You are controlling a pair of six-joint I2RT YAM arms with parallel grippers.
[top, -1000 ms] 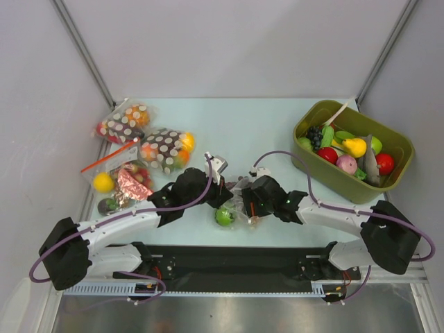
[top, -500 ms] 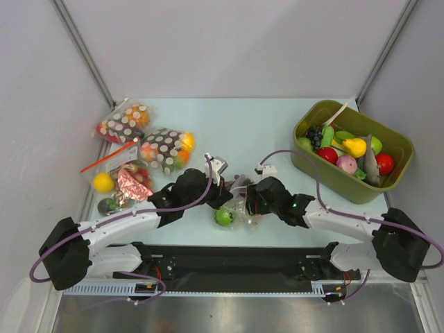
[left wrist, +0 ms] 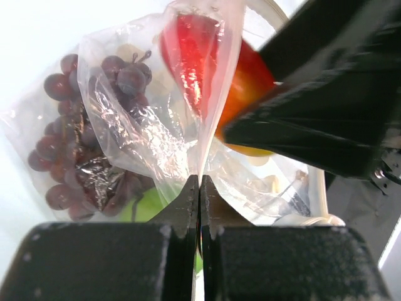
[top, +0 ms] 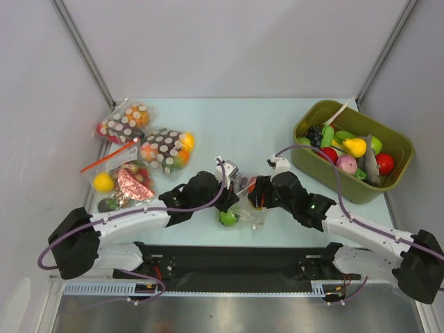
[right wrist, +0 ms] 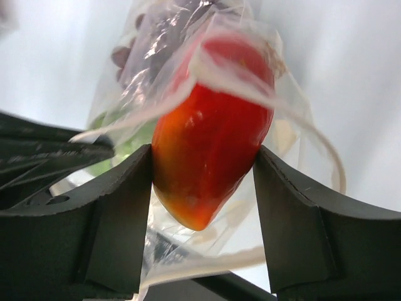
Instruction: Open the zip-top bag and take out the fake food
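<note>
The clear zip-top bag (top: 244,206) lies at the near middle of the table, between my two grippers. My left gripper (top: 232,198) is shut on a fold of the bag's film (left wrist: 188,125). Inside the bag are a dark purple grape bunch (left wrist: 69,150) and a green round fruit (top: 227,218). My right gripper (top: 255,193) is shut on the small orange-red piece (right wrist: 213,138), which sits at the bag's mouth with film still draped over its top. It also shows in the left wrist view (left wrist: 254,81). No yellow pear shows in the bag.
An olive green bin (top: 347,187) with several toy fruits stands at the right. Two dark white-dotted bags (top: 163,149) (top: 125,121) and a bag with a red zip strip (top: 118,177) lie at the left. The black strip of the arm bases runs along the near edge.
Both grippers and the bag have shifted a little to the right. The right arm has swung rightward, and the orange-red piece now shows between its fingers.
</note>
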